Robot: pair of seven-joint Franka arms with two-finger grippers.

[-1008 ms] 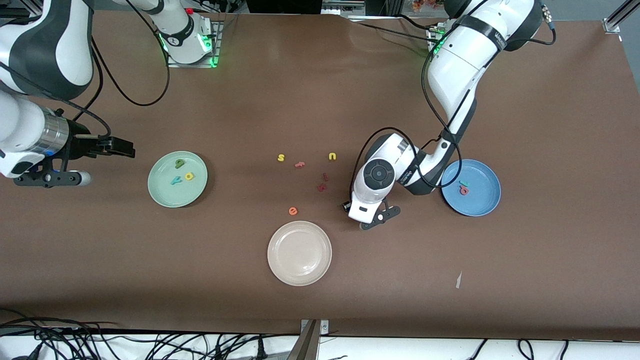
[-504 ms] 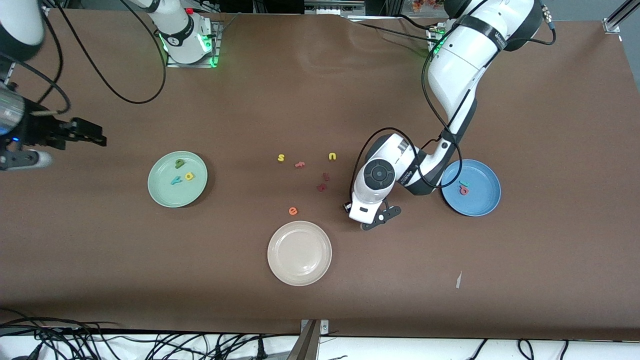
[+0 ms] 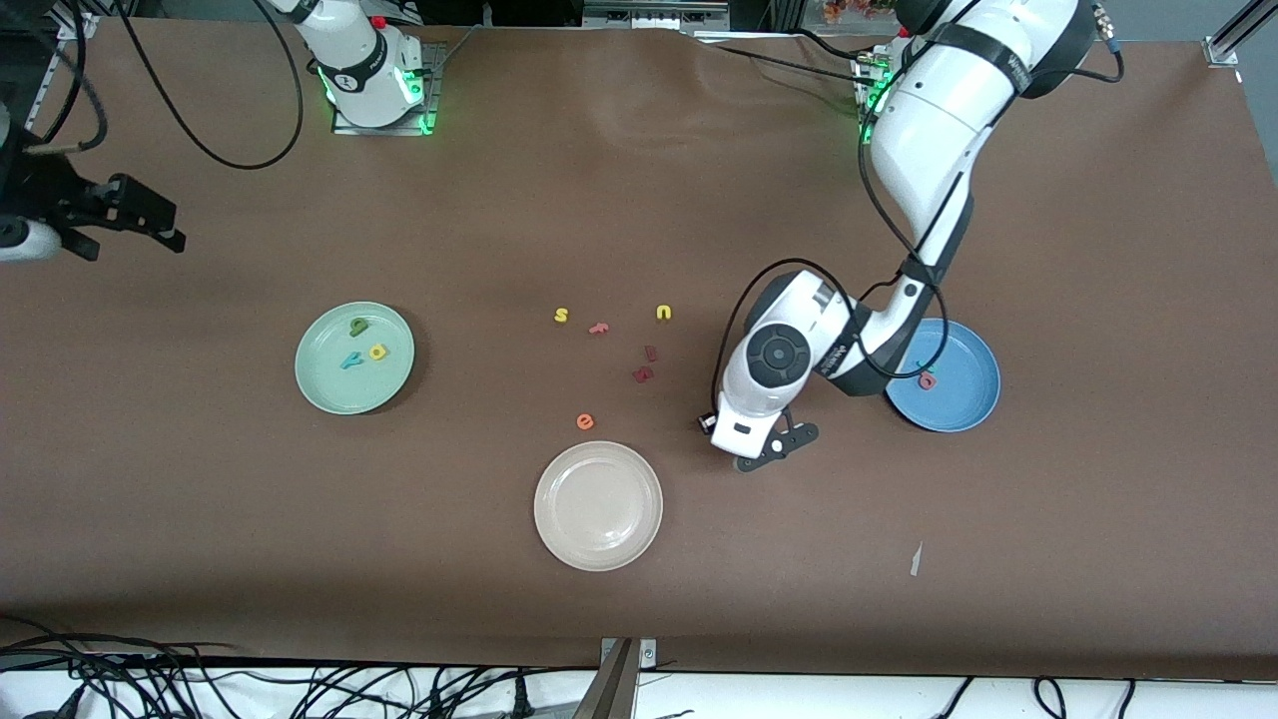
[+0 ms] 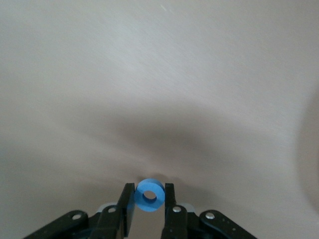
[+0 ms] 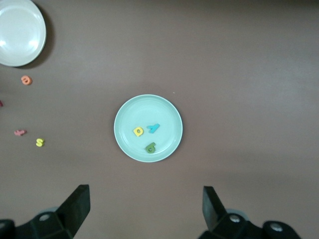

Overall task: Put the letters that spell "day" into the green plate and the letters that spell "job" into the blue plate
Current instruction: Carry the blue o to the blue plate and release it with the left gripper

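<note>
My left gripper (image 4: 149,196) is shut on the blue ring "o" (image 4: 149,194) and holds it just above bare table, between the blue plate (image 3: 963,404) and the cream plate. The salmon "b" (image 3: 928,379) lies in the blue plate. My left forearm covers most of the teal "j" beside it. The green plate (image 3: 329,384) holds the olive "d" (image 3: 358,326), yellow "a" (image 3: 377,352) and teal "y" (image 3: 350,360). My right gripper (image 3: 150,225) is open and empty. It is high over the right arm's end of the table and looks down on the green plate (image 5: 127,107).
A cream-white plate (image 3: 597,544) sits nearest the front camera. Loose letters lie mid-table: yellow "s" (image 3: 561,315), yellow "u" (image 3: 664,313), a pink letter (image 3: 598,328), two dark red letters (image 3: 643,374), and an orange "e" (image 3: 585,421). A white scrap (image 3: 916,559) lies near the front edge.
My right arm has drawn away from the green plate toward the table's end and its base. My left hand has shifted slightly toward the blue plate and the front camera.
</note>
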